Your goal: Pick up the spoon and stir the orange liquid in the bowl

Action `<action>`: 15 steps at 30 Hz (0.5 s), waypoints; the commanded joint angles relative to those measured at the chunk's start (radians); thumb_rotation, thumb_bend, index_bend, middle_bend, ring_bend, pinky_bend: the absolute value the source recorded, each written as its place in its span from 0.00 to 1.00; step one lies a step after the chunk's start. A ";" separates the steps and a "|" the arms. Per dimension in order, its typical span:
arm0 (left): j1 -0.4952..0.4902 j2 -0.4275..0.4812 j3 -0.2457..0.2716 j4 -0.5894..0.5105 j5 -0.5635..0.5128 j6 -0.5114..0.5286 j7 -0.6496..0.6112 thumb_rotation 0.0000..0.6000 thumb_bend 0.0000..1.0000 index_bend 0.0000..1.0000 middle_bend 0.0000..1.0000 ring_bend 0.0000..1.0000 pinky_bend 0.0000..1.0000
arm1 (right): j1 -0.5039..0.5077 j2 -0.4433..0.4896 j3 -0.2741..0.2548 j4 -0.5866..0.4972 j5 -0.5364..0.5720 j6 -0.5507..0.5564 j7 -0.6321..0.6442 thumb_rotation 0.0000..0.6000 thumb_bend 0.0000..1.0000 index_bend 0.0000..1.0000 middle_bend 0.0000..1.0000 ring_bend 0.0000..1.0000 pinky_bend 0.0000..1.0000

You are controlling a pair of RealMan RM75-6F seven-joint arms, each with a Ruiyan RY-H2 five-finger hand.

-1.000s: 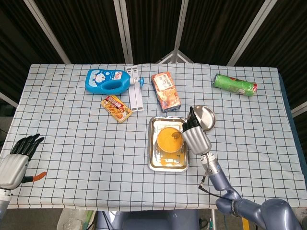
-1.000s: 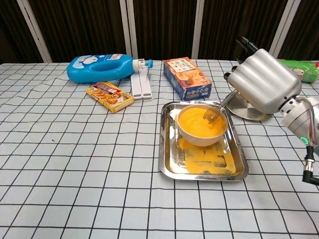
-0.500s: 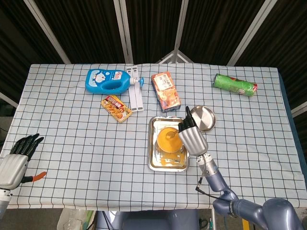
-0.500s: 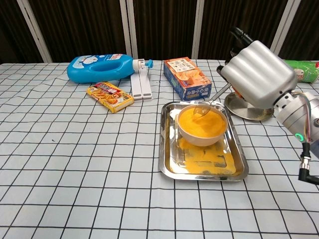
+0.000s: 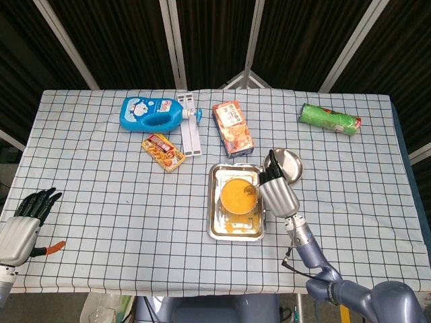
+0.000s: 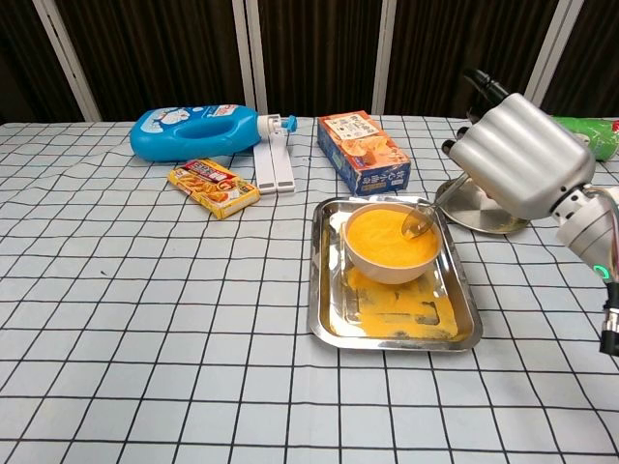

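Checked white cloth (image 6: 145,319) covered the table, with dark slatted panels behind it. Nearest the robot, at the near left corner in the head view, the left hand (image 5: 23,222) lay low beside the table edge, holding nothing, its dark fingers (image 5: 42,200) stretched out and a little apart. Further in, a steel tray (image 6: 334,319) smeared with orange sat on the cloth, and inside it stood the bowl (image 6: 391,244), filled with orange liquid (image 6: 382,235). The right hand (image 6: 517,155) hung above the tray's right side, its fingers curled round the handle of the spoon (image 6: 422,219), which slanted down to the left so that its scoop rested in the liquid near the bowl's right rim. Just behind that hand a round metal lid (image 6: 479,215) lay on the cloth, touching or nearly touching the tray's far right corner; I could not tell which. Beyond the tray stood an orange snack box (image 6: 365,150), and to its left a white clip (image 6: 274,160), a small yellow and red packet (image 6: 213,186) and a blue detergent bottle (image 6: 198,130) lying on its side. At the far right lay a green tube of crisps (image 5: 329,119).
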 commanded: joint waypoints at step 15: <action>0.001 0.000 0.001 0.003 0.006 0.005 -0.003 1.00 0.00 0.00 0.00 0.00 0.00 | -0.007 -0.038 -0.011 -0.023 -0.041 0.011 -0.001 1.00 0.64 0.64 0.55 0.35 0.00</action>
